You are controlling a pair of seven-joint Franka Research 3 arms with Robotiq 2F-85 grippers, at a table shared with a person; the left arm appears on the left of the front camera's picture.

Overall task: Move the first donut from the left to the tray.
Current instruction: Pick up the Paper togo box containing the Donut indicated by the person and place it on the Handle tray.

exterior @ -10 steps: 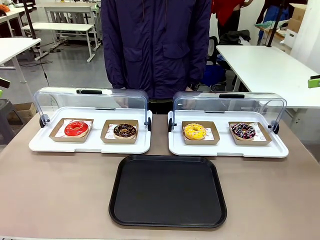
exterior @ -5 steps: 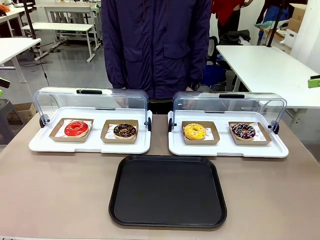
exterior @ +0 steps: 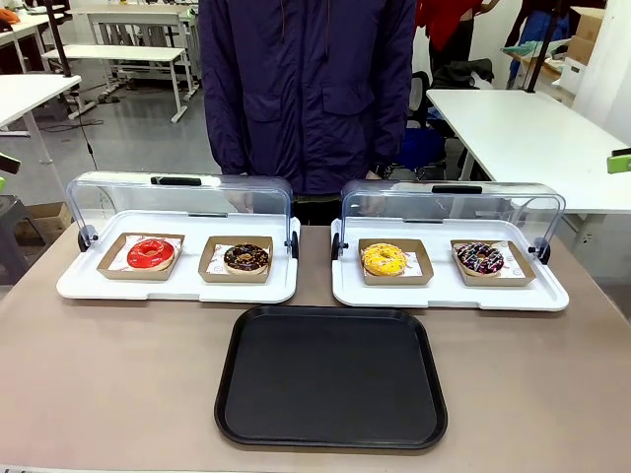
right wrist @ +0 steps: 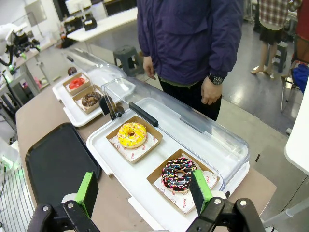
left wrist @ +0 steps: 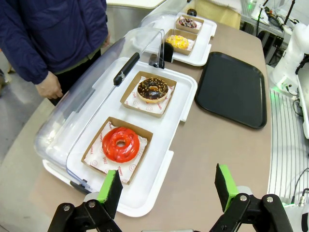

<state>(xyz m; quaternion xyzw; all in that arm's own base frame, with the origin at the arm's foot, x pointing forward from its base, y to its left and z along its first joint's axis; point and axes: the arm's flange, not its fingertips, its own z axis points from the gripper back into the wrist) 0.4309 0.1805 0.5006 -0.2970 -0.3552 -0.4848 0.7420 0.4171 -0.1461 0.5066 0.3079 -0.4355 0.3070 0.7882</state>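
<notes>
The left gripper hangs high off to the left of the left white tray, jaws wide apart and gripping nothing. The right gripper is open too. The red donut sits on that white tray (leftmost spot) — the black tray lies nearer.

White tray corner behind left hand

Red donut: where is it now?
Front view: the red donut sits in its cardboard holder at the left end of the left white tray, beside the chocolate donut.
</notes>
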